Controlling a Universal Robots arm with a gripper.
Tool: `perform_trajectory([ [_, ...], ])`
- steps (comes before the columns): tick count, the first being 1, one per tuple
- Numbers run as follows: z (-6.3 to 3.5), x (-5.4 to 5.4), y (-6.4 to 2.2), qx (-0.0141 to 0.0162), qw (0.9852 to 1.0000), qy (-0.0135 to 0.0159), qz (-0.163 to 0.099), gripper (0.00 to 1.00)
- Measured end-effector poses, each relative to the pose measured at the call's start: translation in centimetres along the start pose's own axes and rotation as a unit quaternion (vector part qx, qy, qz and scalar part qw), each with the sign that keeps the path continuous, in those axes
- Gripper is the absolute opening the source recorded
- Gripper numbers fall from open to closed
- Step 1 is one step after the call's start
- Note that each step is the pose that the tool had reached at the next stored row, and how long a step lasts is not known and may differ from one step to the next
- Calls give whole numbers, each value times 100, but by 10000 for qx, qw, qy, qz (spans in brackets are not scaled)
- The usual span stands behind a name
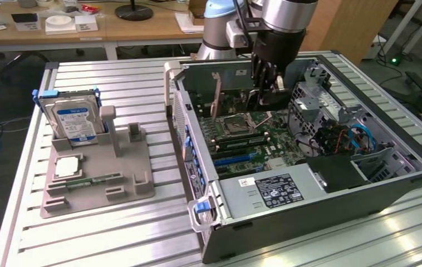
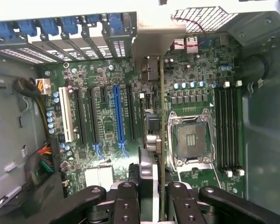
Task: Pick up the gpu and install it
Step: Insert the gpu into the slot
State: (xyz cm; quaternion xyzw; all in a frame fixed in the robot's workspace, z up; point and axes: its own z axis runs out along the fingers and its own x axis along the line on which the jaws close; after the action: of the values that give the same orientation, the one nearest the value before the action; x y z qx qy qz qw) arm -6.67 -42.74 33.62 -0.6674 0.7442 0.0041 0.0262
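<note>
1. The gripper reaches down into the open computer case, which lies on its side on the slatted metal table.
2. Its fingers are drawn narrow and clamp the gpu between them, the card standing on edge.
3. In the wrist view the gpu runs over the motherboard between the blue expansion slot and the CPU socket, with its silvery bracket at the case's rear slot openings.
4. I cannot tell whether the card's edge is seated in a slot.
5. On the exterior view's left, well apart from the case, a grey holder tray carries a hard drive standing upright and a memory stick lying flat.
</note>
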Motion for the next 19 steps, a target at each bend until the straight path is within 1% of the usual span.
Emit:
perform_trajectory([
  [3,52,3,5,-1,10000,1,4,28],
  [5,65,3,6,-4,10000,-1,5,28],
  [7,66,3,5,-7,10000,-17,-22,28],
  [9,74,3,4,-13,9998,-26,-182,28],
  [11,84,4,5,-23,9993,-30,-370,28],
  [12,91,7,4,-26,9991,-31,-434,28],
  [14,102,32,1,-34,9989,-31,-470,28],
  [15,112,37,3,-35,9989,-28,-474,28],
  [17,129,41,23,-40,9988,-2,-478,28],
  [19,150,44,39,-65,9988,16,-480,28],
])
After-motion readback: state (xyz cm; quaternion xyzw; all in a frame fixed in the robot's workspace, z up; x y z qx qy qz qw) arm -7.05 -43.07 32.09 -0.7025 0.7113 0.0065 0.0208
